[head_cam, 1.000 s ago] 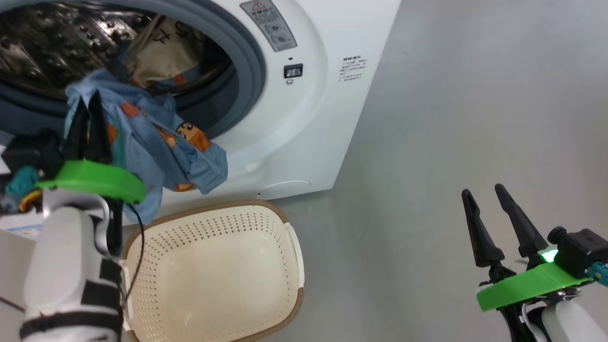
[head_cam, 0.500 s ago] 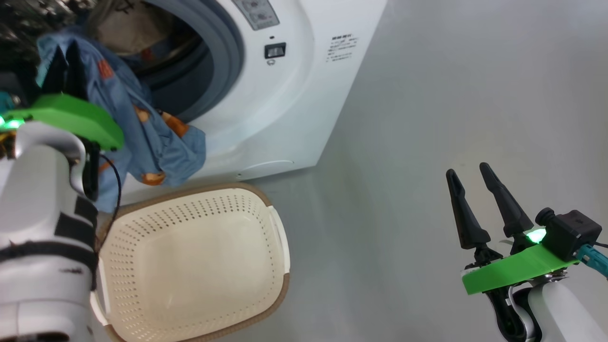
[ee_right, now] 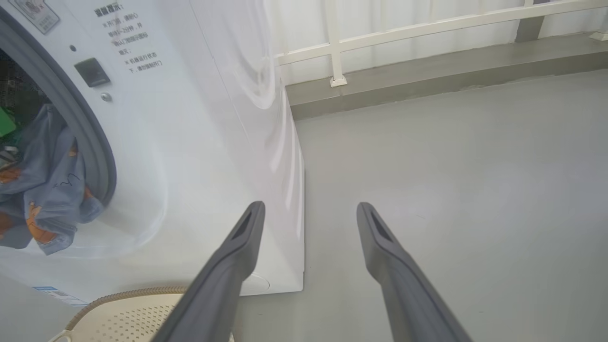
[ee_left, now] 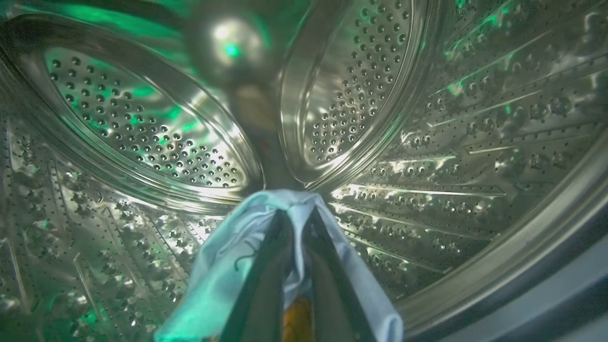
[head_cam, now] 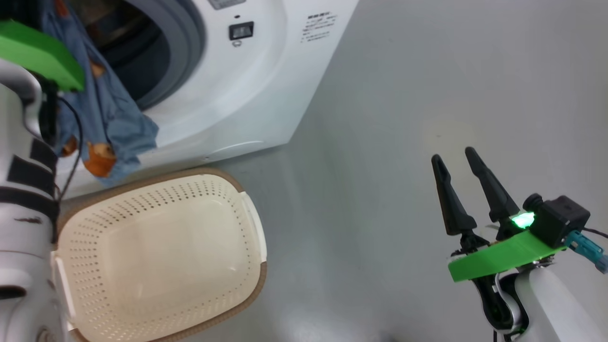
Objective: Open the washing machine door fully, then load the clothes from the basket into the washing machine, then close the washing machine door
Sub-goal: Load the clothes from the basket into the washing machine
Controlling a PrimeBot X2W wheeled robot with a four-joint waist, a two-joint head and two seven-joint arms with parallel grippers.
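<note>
Left claw (ee_left: 298, 213) reaches inside the washing machine (ee_left: 427, 142) pinching the clothes (ee_left: 223, 266); right claw (head_cam: 453, 155) hangs spread

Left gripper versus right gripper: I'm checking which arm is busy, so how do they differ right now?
The left gripper is shut on a light-blue garment; the right gripper is open and empty. The left gripper points into the steel drum; the right gripper hangs over the grey floor, beside the washing machine. Both have two long dark fingers.
</note>
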